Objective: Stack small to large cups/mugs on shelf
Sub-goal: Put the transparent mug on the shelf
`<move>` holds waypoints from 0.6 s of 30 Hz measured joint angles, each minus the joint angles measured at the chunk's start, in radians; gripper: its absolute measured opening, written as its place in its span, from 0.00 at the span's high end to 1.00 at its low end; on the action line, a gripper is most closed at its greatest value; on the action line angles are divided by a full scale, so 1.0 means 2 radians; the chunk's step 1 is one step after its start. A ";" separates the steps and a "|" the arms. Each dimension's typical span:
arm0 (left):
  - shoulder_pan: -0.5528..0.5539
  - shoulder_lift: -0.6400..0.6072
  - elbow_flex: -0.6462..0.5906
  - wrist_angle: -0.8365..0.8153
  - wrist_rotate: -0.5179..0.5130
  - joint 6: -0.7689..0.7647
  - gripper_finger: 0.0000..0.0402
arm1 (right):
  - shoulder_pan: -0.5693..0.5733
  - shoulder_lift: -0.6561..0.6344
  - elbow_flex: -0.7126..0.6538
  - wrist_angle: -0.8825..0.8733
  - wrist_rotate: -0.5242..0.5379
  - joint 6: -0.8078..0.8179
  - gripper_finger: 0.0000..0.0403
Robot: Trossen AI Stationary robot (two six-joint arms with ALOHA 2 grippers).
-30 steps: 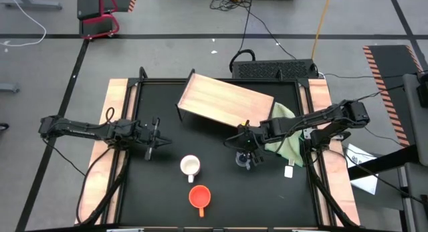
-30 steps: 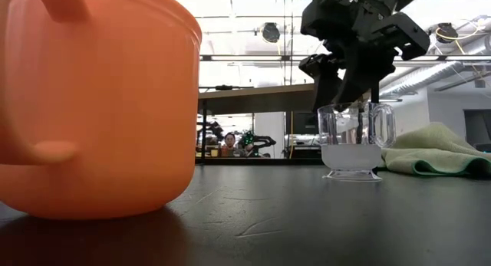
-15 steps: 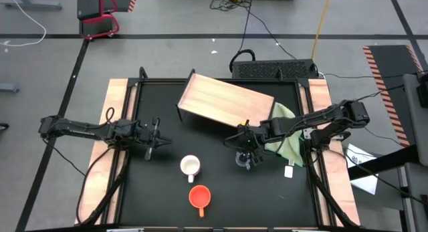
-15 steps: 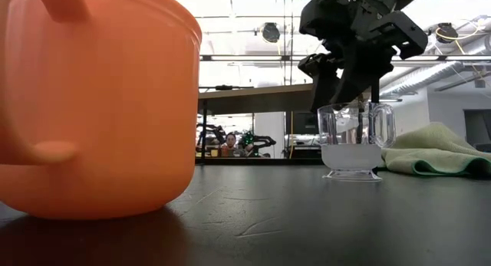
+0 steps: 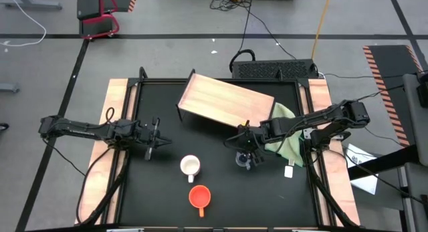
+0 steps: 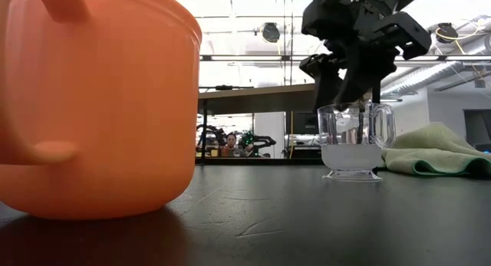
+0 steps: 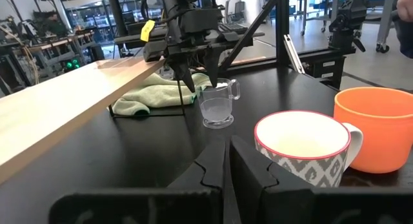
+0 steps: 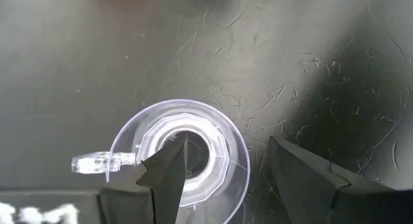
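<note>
The small clear cup [image 5: 241, 159] stands upright on the black table, in front of the wooden shelf [image 5: 224, 101]; it also shows in the low view [image 6: 353, 147]. My right gripper [image 8: 227, 143] is open and points down over it, with one finger [image 8: 169, 175] inside the cup and the other [image 8: 303, 179] outside its wall. The white patterned mug [image 5: 190, 166] and the orange mug [image 5: 199, 196] stand upright nearer the front. My left gripper [image 5: 155, 140] waits shut at the table's left, level with the white mug [image 7: 303, 150].
A green cloth [image 5: 284, 135] lies to the right of the clear cup, partly under my right arm. The shelf stands at an angle at the far middle on thin black legs. The orange mug [image 6: 92, 105] fills the low view's left side.
</note>
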 joint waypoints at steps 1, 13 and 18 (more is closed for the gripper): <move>0.000 0.000 0.000 0.000 0.000 0.000 0.94 | 0.000 0.000 0.000 -0.001 0.000 -0.006 0.48; 0.000 0.000 0.000 0.000 0.000 0.000 0.94 | 0.017 0.001 -0.001 0.005 -0.003 -0.036 0.48; 0.000 0.000 0.000 -0.001 0.000 0.000 0.94 | 0.018 0.001 -0.001 0.008 -0.003 -0.046 0.48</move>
